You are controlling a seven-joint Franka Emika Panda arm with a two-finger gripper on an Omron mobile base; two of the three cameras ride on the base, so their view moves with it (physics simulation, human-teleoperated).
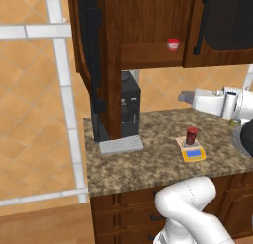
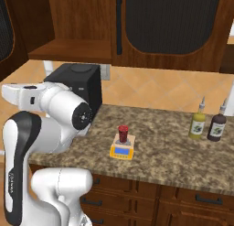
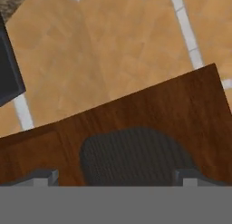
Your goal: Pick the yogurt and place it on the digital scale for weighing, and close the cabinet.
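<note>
Your gripper has its fingers spread wide apart with nothing between them, facing the arched dark panel of the cabinet door just ahead of it. Well away from the gripper, down on the bench, the yogurt stands upright on the digital scale, with the coffee machine off to one side.

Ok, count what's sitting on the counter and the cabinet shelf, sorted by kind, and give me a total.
Yogurt: 1
Digital scale: 1
Coffee machine: 1
Bottles: 2, yellow bottle and dark bottle
Red-and-white cup on the shelf: 1
Total: 6
</note>
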